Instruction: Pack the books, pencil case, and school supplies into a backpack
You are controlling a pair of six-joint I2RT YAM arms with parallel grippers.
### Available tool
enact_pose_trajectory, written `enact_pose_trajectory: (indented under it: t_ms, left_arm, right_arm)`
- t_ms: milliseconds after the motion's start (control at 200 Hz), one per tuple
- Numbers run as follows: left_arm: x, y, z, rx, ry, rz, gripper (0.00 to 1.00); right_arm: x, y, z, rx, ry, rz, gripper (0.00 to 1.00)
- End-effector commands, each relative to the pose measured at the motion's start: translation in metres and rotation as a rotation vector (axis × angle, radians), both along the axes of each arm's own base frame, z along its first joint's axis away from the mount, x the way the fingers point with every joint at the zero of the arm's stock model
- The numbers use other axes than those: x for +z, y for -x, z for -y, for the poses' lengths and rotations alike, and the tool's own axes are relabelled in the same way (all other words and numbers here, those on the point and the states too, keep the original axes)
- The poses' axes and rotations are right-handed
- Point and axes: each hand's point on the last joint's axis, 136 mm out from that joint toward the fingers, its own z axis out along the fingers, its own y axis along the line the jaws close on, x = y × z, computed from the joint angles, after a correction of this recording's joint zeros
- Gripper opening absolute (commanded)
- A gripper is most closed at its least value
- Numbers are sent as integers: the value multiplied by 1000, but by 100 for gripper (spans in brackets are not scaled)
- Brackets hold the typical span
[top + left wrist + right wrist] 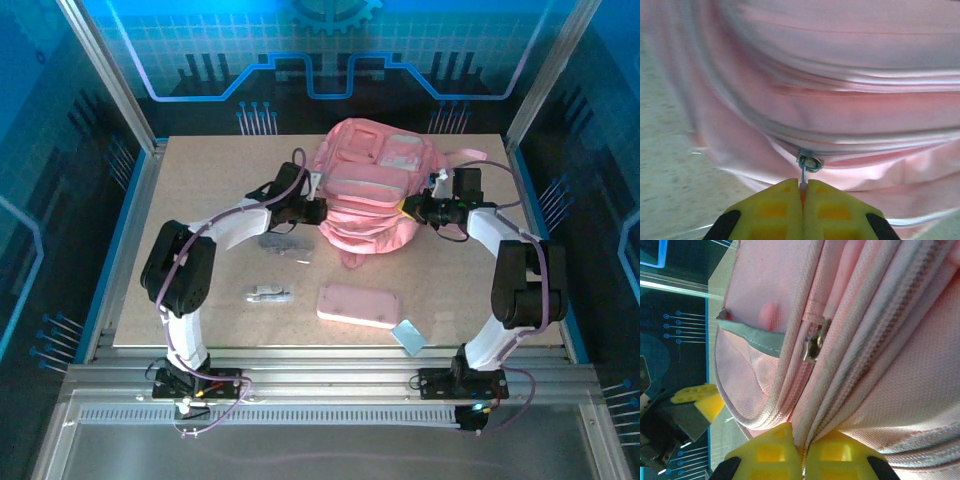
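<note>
Yellow pads (pixel 775 210) of the left end effector (pixel 803 196) are clenched on the small metal zip pull (pixel 809 163) of the pink backpack (pixel 375 160), which lies at the far middle of the worktop (pixel 190 170). The right end effector (pixel 801 442) is clamped on a fold of the bag's fabric beside a zip track on the opposite side.

The step in hand looks to be unzipping the bag before anything goes in. Done well, the left arm would draw the pull along the line of the track, following its curve rather than lifting away from it. The right arm's part would be to hold the cloth taut as a counter-hold, so the soft bag does not bunch or slide. A slow, even pull seems wise, since the tab is thin and only its tip sits between the pads.

Counted on the worktop:
- one backpack
- one pink pencil case (pixel 358 305) near the front edge
- one pale blue rectangle (pixel 408 335) just beside the case's right corner
- one short white-silver stick (pixel 270 293) left of the case
- one clear packet (pixel 285 243) of dark bits near the left arm

All four loose items lie outside the bag, and both end effectors are shut.
</note>
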Motion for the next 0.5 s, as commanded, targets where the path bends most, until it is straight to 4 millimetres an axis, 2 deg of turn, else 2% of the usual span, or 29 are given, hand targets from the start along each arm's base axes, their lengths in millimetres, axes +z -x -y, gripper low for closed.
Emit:
enact_pose_trajectory:
  t_ms: [0, 105, 140, 185, 245, 285, 335, 495]
  left_arm:
    - [3, 1, -34, 67, -106, -1, 0]
    - [24, 13, 3, -25, 6, -9, 0]
    - [35, 19, 19, -58, 40, 6, 0]
    - [48, 25, 39, -97, 78, 23, 0]
    - [64, 34, 64, -144, 117, 35, 0]
    - [73, 35, 78, -158, 134, 40, 0]
    - [82, 34, 92, -169, 155, 46, 0]
    - [104, 27, 129, -212, 225, 54, 0]
  right_arm:
    - [21, -19, 20, -37, 23, 94, 0]
    - [19, -31, 30, -94, 70, 59, 0]
    - [20, -34, 36, -120, 96, 40, 6]
    - [21, -36, 41, -144, 110, 17, 22]
    - [28, -33, 44, -174, 119, -1, 53]
    - [33, -28, 47, -195, 124, -15, 68]
    - [42, -19, 49, -213, 135, -25, 83]
    - [62, 16, 49, -236, 140, -39, 86]
